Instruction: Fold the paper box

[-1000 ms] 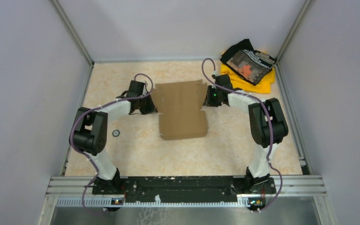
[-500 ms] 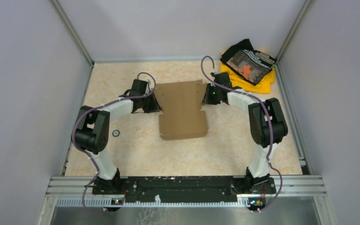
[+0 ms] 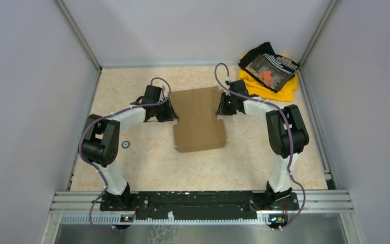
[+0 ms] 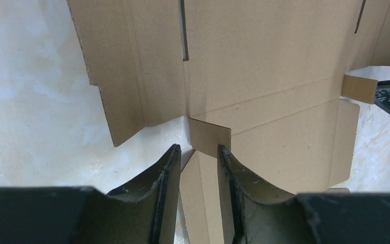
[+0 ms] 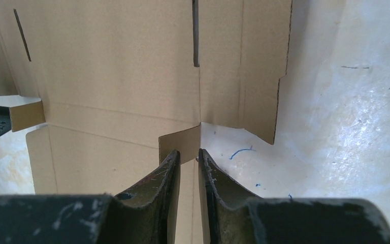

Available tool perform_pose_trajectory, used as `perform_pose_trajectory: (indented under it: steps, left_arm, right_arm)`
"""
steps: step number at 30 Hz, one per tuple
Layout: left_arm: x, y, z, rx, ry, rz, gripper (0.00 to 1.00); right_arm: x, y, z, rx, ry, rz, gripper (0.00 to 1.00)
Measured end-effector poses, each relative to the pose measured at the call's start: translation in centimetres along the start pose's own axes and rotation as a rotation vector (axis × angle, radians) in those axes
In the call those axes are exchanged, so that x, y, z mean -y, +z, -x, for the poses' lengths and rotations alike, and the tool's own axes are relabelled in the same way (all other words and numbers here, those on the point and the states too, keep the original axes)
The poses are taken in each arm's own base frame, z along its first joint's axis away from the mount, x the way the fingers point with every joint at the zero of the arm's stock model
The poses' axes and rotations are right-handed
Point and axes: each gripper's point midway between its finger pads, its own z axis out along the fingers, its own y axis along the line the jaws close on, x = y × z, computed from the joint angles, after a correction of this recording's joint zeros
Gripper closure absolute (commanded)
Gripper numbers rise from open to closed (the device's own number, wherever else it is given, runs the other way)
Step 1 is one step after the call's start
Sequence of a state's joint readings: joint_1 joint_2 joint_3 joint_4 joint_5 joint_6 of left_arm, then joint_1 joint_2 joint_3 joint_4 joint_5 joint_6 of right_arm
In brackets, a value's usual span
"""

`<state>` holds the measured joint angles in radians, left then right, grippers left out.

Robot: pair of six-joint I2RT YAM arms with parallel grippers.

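Right, the pale marbled bench (image 3: 147,162) fills the middle of the overhead view, and the paper box (image 3: 198,122) lies at its centre, a little toward the top of the frame. By my read, the job has barely begun. The box is one flat brown die-cut sheet with a wide panel at the upper end and a narrower one below it. I see no wall standing, no flap tucked into a slot, and no lid brought over. The side walls, the tucking and the closing all look to be ahead. A yellow and black cloth pile (image 3: 269,76) sits in the upper right corner, well apart from the action.

Now the arms, one either side of the sheet. The left gripper (image 4: 198,148) is at the box's left edge, right where the wide panel steps in to the narrow one. Its jaws are spread with a clear gap and clamp nothing. A small corner tab (image 4: 210,134) stands just past the fingertips.

On the opposite edge, the right gripper (image 5: 188,152) mirrors it. Its jaws are drawn close with only a slim gap, and a matching little tab (image 5: 180,142) is right at their tips. I cannot tell from here whether they actually nip that tab.
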<state>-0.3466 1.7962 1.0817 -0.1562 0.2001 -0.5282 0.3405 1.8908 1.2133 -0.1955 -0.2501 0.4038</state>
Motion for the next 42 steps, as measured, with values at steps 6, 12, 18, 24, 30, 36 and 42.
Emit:
perform_pose_trajectory:
  steps: [6,12,18,24,30,36,42]
  left_arm:
    - [0.2,0.1,0.2,0.002,0.002,-0.003,0.62]
    - [0.5,0.5,0.3,-0.002,0.008,-0.006,0.62]
    - [0.8,1.0,0.1,-0.011,0.013,-0.006,0.62]
    - [1.2,1.2,0.2,-0.014,0.02,-0.007,0.63]
    - [1.6,1.6,0.4,-0.017,0.028,-0.001,0.63]
    - [2.0,2.1,0.3,-0.026,0.041,-0.001,0.63]
    - [2.0,2.8,-0.3,-0.042,0.047,0.009,0.64]
  right_arm:
    - [-0.8,0.1,0.5,0.003,-0.011,0.012,0.8]
    - [-1.1,0.4,0.6,0.0,-0.016,0.015,0.8]
    - [-1.4,1.0,0.4,-0.016,-0.022,0.011,0.8]
    - [-1.5,1.8,0.1,-0.034,-0.036,0.0,0.8]
    - [-1.7,2.0,0.1,-0.039,-0.061,-0.028,0.8]
    - [-1.5,2.3,0.1,-0.043,-0.091,-0.07,0.8]
    - [-1.2,3.1,0.0,-0.043,-0.115,-0.11,0.8]
